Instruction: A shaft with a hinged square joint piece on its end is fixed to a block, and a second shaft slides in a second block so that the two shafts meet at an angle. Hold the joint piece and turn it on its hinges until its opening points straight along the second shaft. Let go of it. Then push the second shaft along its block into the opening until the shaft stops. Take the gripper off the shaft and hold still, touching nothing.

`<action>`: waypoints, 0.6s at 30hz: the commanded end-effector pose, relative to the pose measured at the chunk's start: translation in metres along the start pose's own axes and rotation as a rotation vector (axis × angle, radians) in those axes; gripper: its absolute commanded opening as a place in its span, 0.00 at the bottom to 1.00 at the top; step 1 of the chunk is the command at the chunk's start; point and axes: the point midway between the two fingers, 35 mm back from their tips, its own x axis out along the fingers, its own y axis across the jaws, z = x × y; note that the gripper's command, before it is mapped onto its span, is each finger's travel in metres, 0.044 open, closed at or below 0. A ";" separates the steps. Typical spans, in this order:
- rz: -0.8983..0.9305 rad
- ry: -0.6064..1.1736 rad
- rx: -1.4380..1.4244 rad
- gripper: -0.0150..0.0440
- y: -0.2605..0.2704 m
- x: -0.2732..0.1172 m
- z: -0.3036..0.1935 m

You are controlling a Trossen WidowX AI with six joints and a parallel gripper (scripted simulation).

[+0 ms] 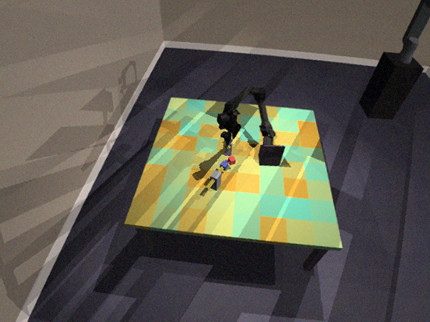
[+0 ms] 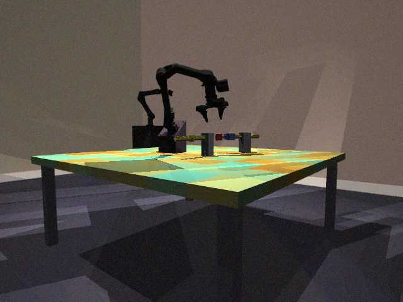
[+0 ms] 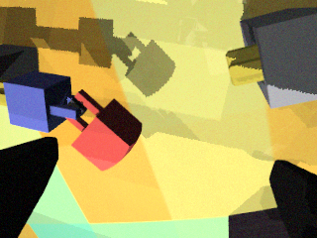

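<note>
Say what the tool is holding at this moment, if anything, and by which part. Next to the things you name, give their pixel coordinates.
Nothing is held: the tool [image 1: 230, 148] [image 2: 214, 121] [image 3: 166, 159] is open above the red joint piece [image 1: 231, 160] [image 2: 218, 136] [image 3: 103, 146], touching neither it nor a shaft.

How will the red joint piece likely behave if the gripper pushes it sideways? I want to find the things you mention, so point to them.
The red joint piece [image 1: 231, 160] [image 2: 218, 136] [image 3: 106, 141] will probably swing rather than slide off, since thin arms link it to the blue block [image 1: 224, 164] [image 2: 230, 136] [image 3: 36, 103]. It looks stiff itself, with flat faces and crisp edges. Rolling seems unlikely, as it hangs above the table from that link.
</note>
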 end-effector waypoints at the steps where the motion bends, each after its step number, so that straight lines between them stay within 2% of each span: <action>1: -0.063 -0.004 -0.112 1.00 0.006 0.006 -0.032; 11: -0.211 -0.044 -0.396 1.00 0.007 0.016 -0.102; 18: -0.222 -0.047 -0.431 1.00 0.007 0.017 -0.106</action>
